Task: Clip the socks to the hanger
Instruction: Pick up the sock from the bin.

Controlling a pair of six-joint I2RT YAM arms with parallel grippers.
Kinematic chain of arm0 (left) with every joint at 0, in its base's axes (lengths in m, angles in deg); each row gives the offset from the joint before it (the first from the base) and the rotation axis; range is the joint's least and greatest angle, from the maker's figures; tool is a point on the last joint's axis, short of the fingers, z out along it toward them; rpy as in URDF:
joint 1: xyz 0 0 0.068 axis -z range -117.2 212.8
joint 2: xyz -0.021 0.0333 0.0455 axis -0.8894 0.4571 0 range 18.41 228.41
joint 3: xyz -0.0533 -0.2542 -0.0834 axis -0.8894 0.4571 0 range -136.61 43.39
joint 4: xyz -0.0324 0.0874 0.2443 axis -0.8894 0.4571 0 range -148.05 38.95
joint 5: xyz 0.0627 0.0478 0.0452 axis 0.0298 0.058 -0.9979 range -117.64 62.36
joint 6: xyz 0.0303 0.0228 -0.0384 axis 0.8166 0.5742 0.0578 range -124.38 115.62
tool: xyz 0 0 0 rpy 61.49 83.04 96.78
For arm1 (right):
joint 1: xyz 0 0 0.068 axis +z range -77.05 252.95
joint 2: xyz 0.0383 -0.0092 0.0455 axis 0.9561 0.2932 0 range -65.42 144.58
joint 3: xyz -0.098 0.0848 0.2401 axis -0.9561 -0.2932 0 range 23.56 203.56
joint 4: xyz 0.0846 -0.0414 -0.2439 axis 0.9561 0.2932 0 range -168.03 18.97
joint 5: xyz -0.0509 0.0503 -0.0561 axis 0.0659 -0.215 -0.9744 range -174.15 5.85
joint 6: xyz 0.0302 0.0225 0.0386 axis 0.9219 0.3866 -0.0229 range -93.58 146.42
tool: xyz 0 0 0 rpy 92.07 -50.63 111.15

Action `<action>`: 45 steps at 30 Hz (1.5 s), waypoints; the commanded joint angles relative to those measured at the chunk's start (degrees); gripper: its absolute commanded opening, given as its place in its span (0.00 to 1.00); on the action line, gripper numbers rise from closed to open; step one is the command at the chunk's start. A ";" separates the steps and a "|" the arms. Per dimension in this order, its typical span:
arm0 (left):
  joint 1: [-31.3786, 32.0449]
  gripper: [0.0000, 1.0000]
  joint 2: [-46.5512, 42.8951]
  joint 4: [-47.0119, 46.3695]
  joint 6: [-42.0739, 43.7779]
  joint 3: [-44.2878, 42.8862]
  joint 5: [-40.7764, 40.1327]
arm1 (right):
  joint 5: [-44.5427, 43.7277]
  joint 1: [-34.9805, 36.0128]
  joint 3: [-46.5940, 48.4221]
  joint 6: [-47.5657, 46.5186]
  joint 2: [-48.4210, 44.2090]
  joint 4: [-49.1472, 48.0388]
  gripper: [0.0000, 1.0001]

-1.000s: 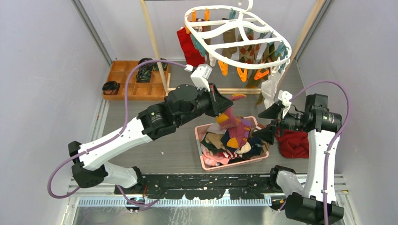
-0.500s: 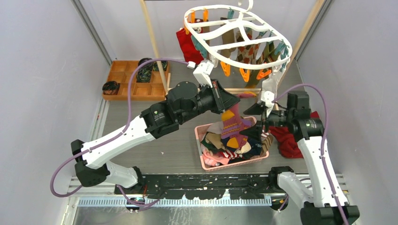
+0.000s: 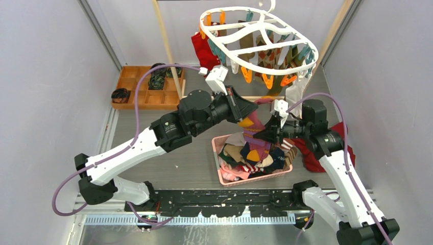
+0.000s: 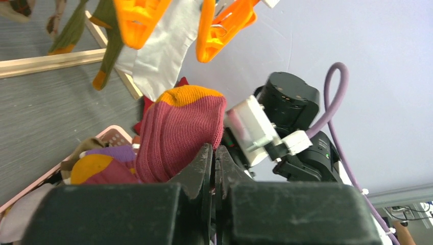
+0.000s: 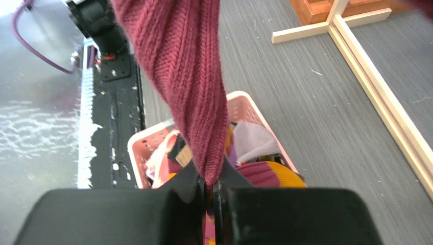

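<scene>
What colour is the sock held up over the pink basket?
The sock is maroon with an orange tip; left wrist view shows it best.

Fingers [image 5: 182, 188] pinch maroon sock [image 5: 178, 76], taut above pink basket [image 5: 253, 115].

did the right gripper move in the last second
Yes, the right gripper swung left, from outside the pink basket's right edge to over it, onto the maroon sock.

The maroon sock [image 5: 178, 76] is cut off at the right wrist view's top edge.
</scene>
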 commanded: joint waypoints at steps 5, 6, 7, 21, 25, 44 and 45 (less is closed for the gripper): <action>-0.56 0.00 -6.46 -0.77 0.46 6.41 -10.84 | 3.31 0.83 -2.57 19.34 -8.41 -7.69 0.01; -0.82 0.00 -6.70 -0.70 0.36 7.50 -11.66 | 3.54 0.87 -3.45 22.60 -9.36 -9.29 0.01; -0.99 0.00 -6.74 -0.42 0.30 8.39 -12.49 | 3.68 0.93 -4.56 25.29 -10.49 -10.64 0.01; -7.73 0.42 -1.06 1.72 0.80 11.29 -9.85 | -8.08 0.89 -9.22 61.83 -10.95 -29.87 0.01; -8.62 0.64 -5.91 2.95 4.27 15.47 -8.78 | -11.86 -0.68 -8.73 65.58 -10.50 -25.70 0.01; -10.29 0.88 -13.90 -32.68 -8.57 42.25 22.87 | -10.58 -7.91 -10.74 82.67 -5.48 -33.88 0.01; -10.29 0.88 -12.47 -33.15 -8.62 41.54 23.60 | -10.44 -7.90 -10.76 82.46 -5.67 -33.57 0.01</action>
